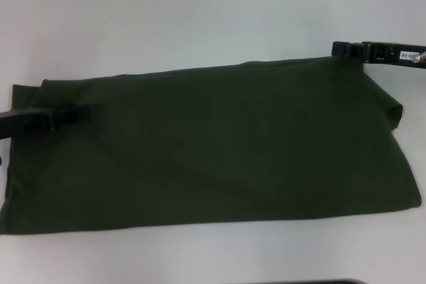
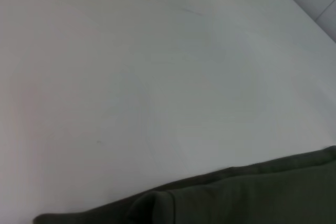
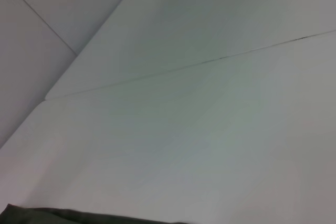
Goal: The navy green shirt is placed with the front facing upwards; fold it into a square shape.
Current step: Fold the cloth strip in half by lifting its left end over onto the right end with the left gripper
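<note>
Head view alone shows both grippers, left gripper (image 1: pixel 83 114) and right gripper (image 1: pixel 343 49), at navy green shirt (image 1: pixel 219 144) edges; finger state unclear.

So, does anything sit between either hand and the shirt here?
Nothing visible does. The left hand lies over the navy green shirt near its left end, and the right hand is at its far right corner. Only the bare white table surrounds the cloth.
</note>
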Controlling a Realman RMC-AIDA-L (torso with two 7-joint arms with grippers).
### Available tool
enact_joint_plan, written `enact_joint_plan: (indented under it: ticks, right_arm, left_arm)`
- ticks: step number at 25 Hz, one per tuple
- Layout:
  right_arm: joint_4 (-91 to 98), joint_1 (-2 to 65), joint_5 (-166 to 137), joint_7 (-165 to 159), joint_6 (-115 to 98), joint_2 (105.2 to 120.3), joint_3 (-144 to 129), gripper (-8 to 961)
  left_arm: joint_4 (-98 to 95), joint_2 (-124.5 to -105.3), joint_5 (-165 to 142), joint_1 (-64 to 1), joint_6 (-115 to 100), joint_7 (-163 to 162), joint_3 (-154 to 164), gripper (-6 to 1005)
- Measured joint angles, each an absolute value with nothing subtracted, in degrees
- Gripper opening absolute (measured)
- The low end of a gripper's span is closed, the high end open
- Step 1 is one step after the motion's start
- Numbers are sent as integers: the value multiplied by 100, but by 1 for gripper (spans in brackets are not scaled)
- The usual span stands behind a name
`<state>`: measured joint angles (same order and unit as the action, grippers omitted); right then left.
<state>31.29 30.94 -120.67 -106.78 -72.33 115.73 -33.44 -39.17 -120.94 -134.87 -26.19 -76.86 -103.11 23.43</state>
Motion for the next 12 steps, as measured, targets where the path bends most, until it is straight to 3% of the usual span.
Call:
enact_joint_plan:
  ticks: [12]
  right_arm:
    - [3129,3103,-12067,-10671,-7214,11573,-3338,20]
  left_arm:
    - [-3896,-12051,-13424,-2733,-8172,-10302,2338,471]
